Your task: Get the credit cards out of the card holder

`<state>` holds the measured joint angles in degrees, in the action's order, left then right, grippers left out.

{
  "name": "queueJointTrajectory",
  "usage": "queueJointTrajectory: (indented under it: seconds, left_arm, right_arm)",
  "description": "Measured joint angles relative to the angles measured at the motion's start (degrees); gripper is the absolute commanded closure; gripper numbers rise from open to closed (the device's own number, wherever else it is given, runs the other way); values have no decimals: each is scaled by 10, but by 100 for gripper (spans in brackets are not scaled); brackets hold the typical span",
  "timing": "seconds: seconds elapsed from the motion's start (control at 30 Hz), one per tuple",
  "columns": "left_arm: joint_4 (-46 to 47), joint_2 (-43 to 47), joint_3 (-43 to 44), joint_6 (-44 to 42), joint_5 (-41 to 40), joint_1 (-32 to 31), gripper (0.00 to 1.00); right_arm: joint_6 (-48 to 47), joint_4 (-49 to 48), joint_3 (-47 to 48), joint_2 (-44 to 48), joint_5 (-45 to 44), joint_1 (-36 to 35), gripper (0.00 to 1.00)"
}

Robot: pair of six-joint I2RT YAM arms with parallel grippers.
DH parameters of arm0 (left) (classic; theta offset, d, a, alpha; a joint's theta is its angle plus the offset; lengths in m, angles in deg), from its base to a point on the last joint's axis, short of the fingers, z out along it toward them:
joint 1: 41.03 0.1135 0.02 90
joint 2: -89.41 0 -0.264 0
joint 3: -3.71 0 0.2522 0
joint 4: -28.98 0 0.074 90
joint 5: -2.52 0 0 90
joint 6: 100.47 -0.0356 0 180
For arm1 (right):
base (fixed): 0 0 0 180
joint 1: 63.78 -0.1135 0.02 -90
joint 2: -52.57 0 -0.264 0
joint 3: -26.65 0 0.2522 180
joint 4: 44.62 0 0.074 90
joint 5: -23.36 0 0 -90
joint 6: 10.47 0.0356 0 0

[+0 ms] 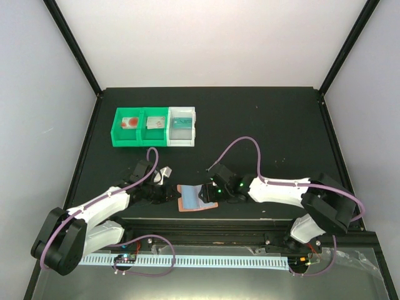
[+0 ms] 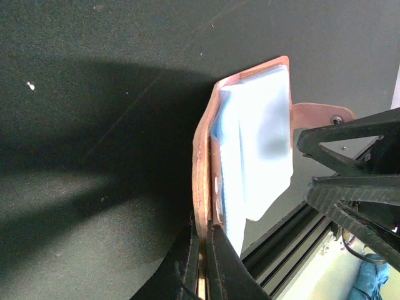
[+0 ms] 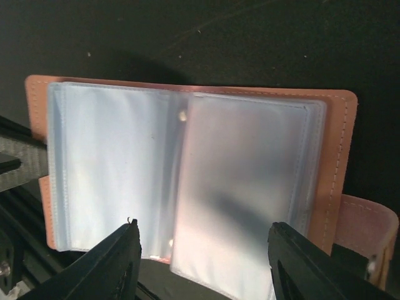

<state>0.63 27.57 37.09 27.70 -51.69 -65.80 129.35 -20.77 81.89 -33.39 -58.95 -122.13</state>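
Note:
The salmon-pink card holder lies open near the table's front edge, its pale blue sleeves spread out. My left gripper is shut on the edge of the holder's pink cover, at the holder's left side in the top view. My right gripper is open just above the right-hand sleeve, with nothing between its fingers. No card shows plainly in the sleeves. Credit cards lie in the bins: a white one with a red disc, another with red, and a teal one.
Two joined green bins and a white bin stand at the back left. A small light object lies beside the left arm. The holder's side tab sticks out at the right. A metal rail runs along the front edge.

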Motion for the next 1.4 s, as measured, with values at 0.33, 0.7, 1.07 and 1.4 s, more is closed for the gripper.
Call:
queueJointTrajectory:
  seconds: [0.33, 0.7, 1.07, 1.4]
  left_arm:
    - [0, 3, -1, 0, 0, 0, 96]
    - [0, 4, -3, 0, 0, 0, 96]
    - [-1, 4, -3, 0, -1, 0, 96]
    - [-2, 4, -3, 0, -3, 0, 96]
  right_arm:
    - [0, -5, 0, -22, -1, 0, 41]
    - [0, -2, 0, -23, -12, 0, 41]
    - [0, 2, 0, -25, -11, 0, 43]
    - [-2, -9, 0, -26, 1, 0, 44]
